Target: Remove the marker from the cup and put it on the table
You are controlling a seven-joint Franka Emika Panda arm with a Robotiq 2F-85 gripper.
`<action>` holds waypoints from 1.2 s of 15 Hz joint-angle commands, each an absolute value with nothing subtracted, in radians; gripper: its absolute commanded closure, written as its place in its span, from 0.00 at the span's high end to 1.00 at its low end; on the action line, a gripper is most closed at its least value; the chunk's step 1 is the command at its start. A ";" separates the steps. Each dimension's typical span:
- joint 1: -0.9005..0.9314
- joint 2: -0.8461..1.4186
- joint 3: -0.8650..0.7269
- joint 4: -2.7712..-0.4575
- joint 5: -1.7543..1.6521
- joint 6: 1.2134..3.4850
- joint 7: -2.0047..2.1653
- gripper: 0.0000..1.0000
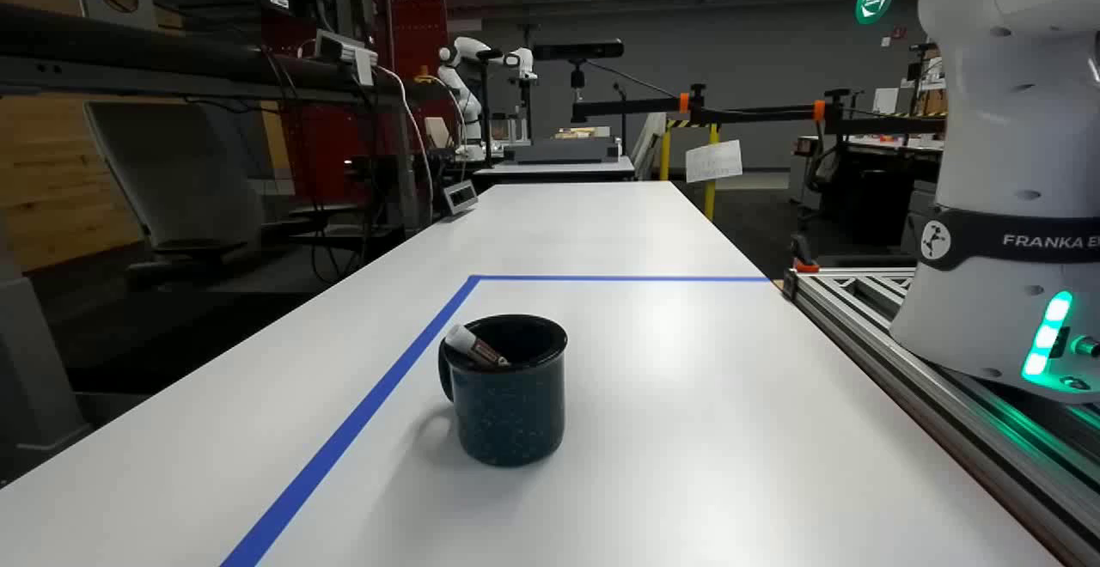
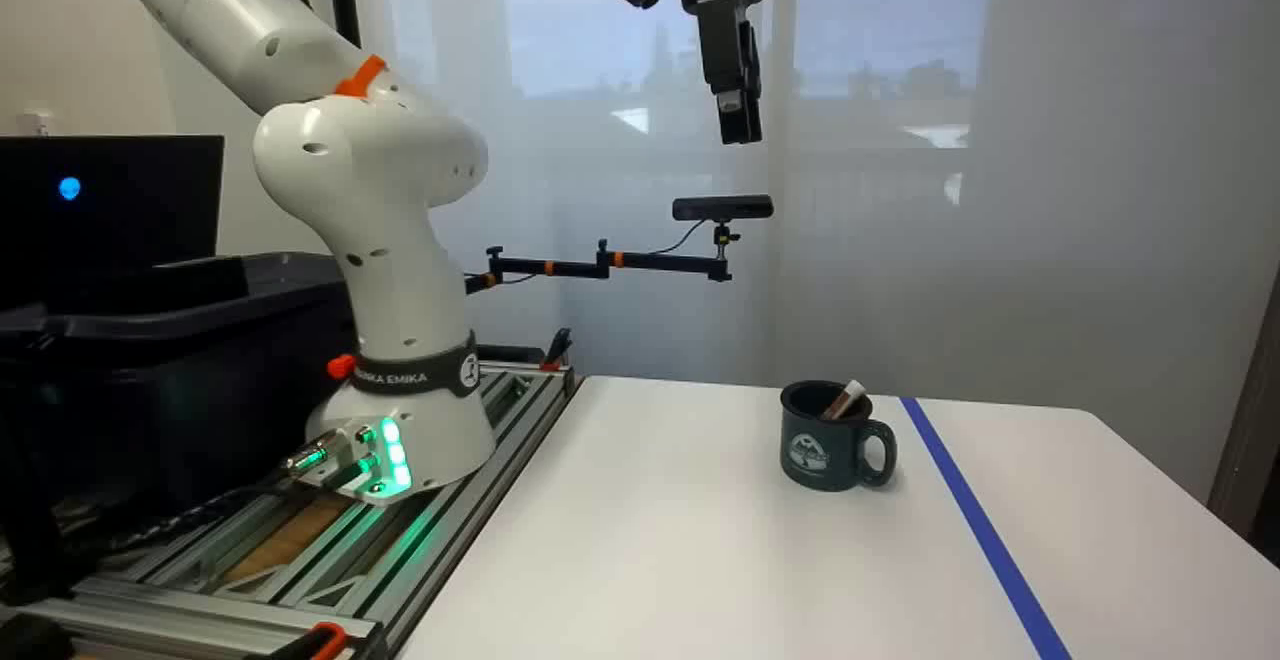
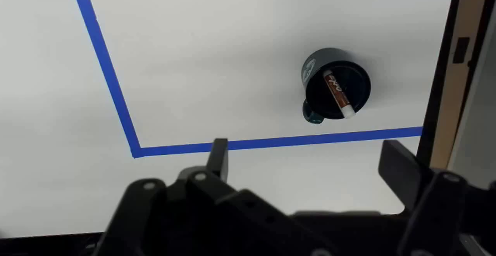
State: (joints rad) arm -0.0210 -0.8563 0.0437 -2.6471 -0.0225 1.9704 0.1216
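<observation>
Robotiq claw, raised well above the level of the speckled teal mug. Its fingers stand wide apart with nothing between them; in the wrist view the mug shows beyond the fingertips. This spread probably prepares the claw to descend on either side of a slender barrel, and the height presumably keeps it clear of the mug's rim until aligned.

The Expo marker, with a reddish-brown label, lies tilted inside the mug: its white end projects above the rim toward the side of the handle, the opposite end sitting lower within. The lean is likely a matter of length, the marker appearing too long to lie flat on the mug's floor.

The mug stands upright on the white tabletop, its handle facing the nearby blue tape line, with the Franka base on its opposite side. The tape presumably bounds the working area, which would explain the mug's position inside the corner.

The step in hand is judged to be the approach, the marker not yet removed. The next move calls for pinching the projecting white end; a finger could catch the rim and tip the mug.
</observation>
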 commanded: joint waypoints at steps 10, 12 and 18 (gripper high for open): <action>0.034 -0.788 0.007 -2.694 -0.016 2.121 -0.025 1.00; 0.043 -0.740 0.006 -2.732 -0.033 2.253 -0.074 1.00; 0.150 -0.523 -0.060 -2.759 0.019 2.572 -0.274 1.00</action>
